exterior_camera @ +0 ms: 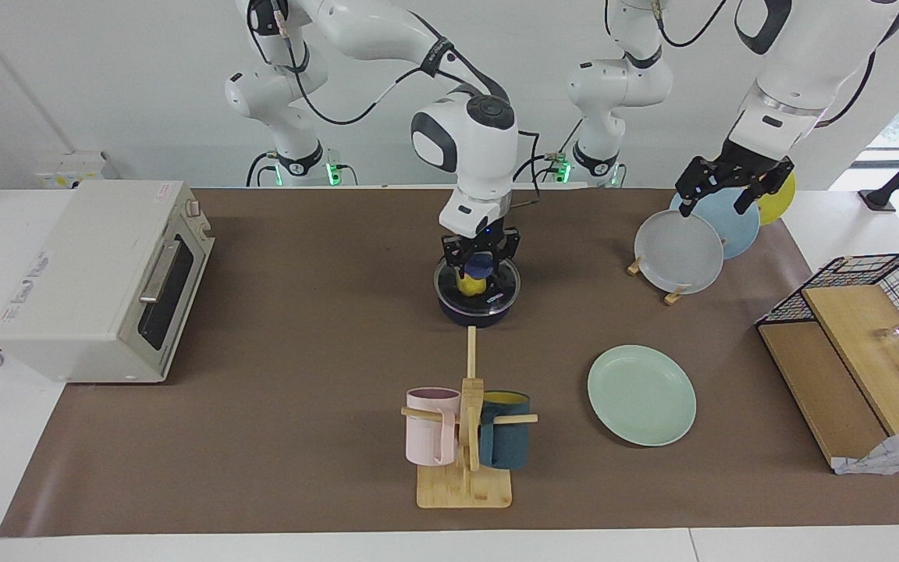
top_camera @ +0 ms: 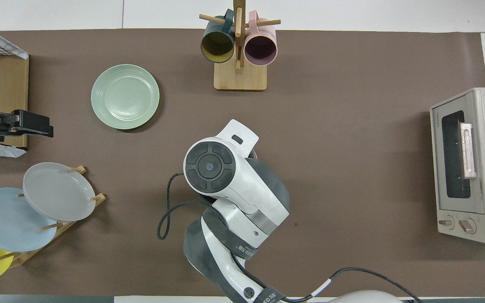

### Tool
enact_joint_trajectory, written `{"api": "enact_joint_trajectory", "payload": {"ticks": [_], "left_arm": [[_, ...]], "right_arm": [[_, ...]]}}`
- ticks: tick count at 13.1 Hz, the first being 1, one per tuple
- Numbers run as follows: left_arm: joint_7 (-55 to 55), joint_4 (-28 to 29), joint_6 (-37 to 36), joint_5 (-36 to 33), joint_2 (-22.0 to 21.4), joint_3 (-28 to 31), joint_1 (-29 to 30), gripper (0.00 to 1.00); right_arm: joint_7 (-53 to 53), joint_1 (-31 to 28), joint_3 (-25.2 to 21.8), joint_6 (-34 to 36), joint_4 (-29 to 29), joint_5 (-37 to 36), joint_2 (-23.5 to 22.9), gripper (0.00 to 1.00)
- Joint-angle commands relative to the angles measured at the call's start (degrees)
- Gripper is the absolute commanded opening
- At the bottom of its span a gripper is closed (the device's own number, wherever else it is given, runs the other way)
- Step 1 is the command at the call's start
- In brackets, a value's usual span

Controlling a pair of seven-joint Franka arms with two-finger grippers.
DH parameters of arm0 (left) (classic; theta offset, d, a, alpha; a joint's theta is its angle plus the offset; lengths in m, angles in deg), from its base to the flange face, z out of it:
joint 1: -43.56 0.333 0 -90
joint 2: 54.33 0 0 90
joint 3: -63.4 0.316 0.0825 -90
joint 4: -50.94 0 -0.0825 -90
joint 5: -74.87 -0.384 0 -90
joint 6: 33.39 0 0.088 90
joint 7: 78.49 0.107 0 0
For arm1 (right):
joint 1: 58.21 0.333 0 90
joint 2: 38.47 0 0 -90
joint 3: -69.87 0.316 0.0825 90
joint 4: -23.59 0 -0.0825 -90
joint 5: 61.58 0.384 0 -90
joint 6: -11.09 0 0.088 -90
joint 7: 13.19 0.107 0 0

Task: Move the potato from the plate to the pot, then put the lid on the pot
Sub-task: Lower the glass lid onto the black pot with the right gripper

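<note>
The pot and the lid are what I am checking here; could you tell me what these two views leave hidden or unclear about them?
- Overhead view: the right arm's wrist covers the pot, lid and potato completely.
- Facing view: the right gripper stands on the lid around its knob; whether the rim sits fully on the pot is too small to tell.
- Facing view: the potato shows only partly through the glass.
- Facing view: no long pot handle shows.

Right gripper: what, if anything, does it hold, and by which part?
The right gripper holds the lid by its blue knob, on the pot; the potato is inside.
</note>
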Motion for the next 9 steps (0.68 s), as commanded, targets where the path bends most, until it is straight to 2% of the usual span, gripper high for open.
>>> {"api": "enact_joint_trajectory", "payload": {"ticks": [1, 2, 5, 9], "left_arm": [[0.9, -8.1, -4.3, -0.9, 4.4, 0.1, 0.2, 1.0], [0.9, -10.1, -4.7, -1.0, 4.7, 0.1, 0.5, 1.0], [1.2, -6.2, -3.6, -0.9, 2.5, 0.0, 0.6, 1.0], [1.2, -4.1, -3.9, -0.9, 1.7, 0.1, 0.2, 1.0]], "right_arm": [[1.5, 0.2, 0.1, 1.2, -0.5, -0.6, 0.4, 0.0], [1.6, 0.2, 0.2, 1.4, -0.5, -0.6, 0.4, 0.0], [1.6, 0.2, 0.2, 2.7, -0.7, 0.2, 0.6, 0.0], [2.6, 0.2, 0.2, 2.7, -0.7, 0.3, 0.6, 0.0]]}}
